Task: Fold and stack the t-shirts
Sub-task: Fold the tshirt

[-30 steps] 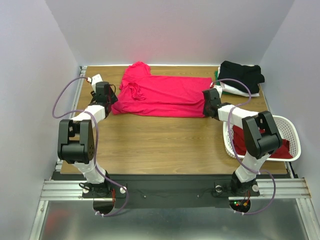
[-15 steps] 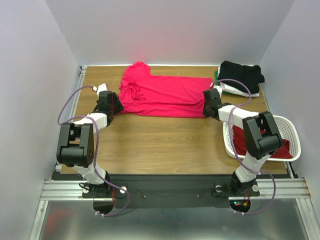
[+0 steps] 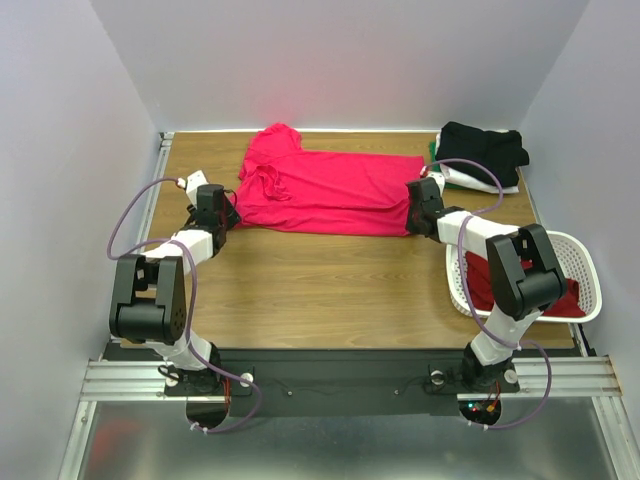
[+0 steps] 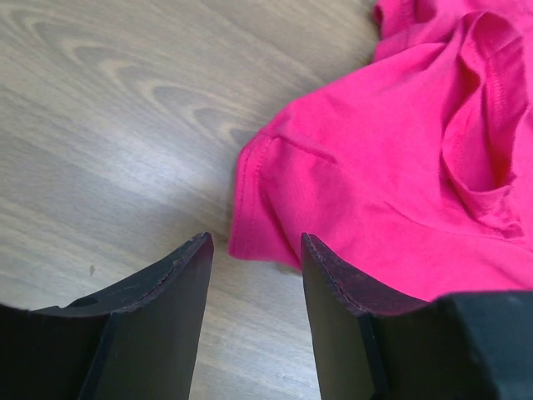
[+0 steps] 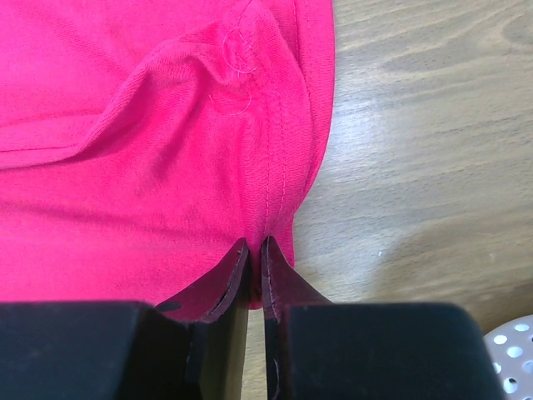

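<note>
A bright pink-red t-shirt lies folded lengthwise across the back of the table. My right gripper is shut on its hem at the near right corner. My left gripper is open and empty at the shirt's near left corner; in the left wrist view the sleeve corner lies just ahead of the gripper, not between the jaws. Folded black, white and green shirts are stacked at the back right. A darker red shirt lies in the basket.
The white perforated basket stands at the right edge, close to my right arm. Wooden tabletop lies in front of the shirt. Grey walls enclose the table on three sides.
My left gripper has come back a little from the table's left back area toward the shirt's near left corner. The right gripper has kept its hold on the hem.
</note>
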